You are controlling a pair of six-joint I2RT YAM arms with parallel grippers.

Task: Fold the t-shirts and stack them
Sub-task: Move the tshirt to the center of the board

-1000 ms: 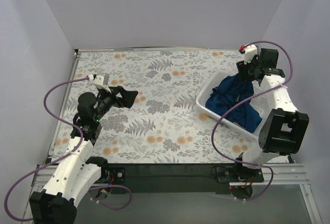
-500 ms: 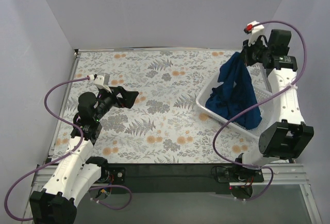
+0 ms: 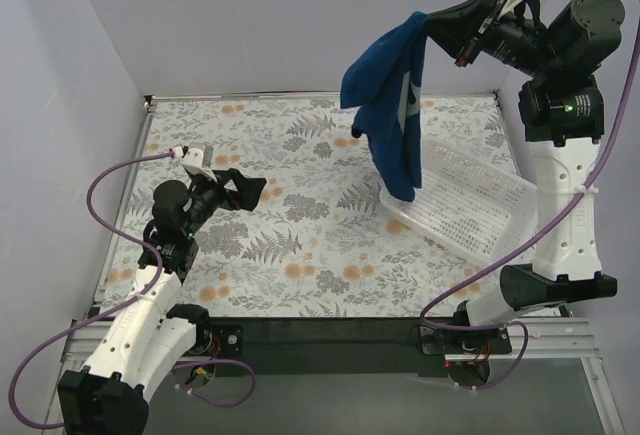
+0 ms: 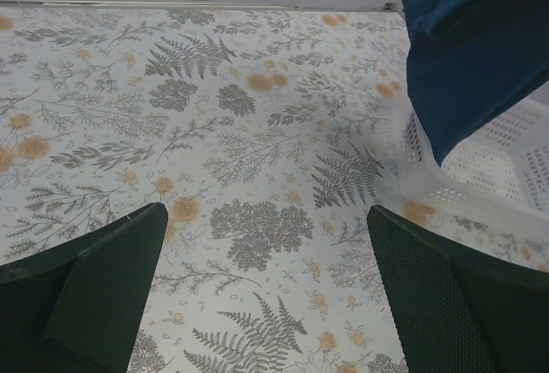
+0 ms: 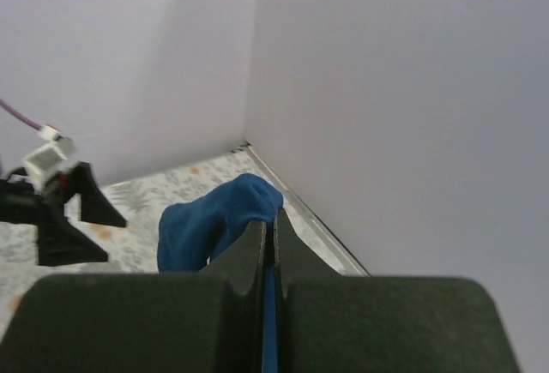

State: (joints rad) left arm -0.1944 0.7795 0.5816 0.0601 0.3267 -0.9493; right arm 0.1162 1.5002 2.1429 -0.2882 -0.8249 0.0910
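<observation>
A navy blue t-shirt [image 3: 389, 105] hangs bunched from my right gripper [image 3: 436, 23], which is shut on a fold of it high above the back right of the table. The shirt's lower end dangles over the near left corner of the white lattice basket [image 3: 470, 210]. In the right wrist view the jaws are pinched on blue cloth [image 5: 219, 214]. In the left wrist view the shirt [image 4: 467, 56] hangs at the upper right over the basket [image 4: 489, 163]. My left gripper [image 3: 248, 190] is open and empty, well above the left of the table.
The table is covered with a floral patterned cloth [image 3: 300, 215]. The basket looks empty and sits tilted at the right side. Grey walls enclose the back and both sides. Purple cables loop beside both arms.
My right gripper has risen high and swung left, pulling the shirt out of the basket until it hangs free. The left arm has not moved.
</observation>
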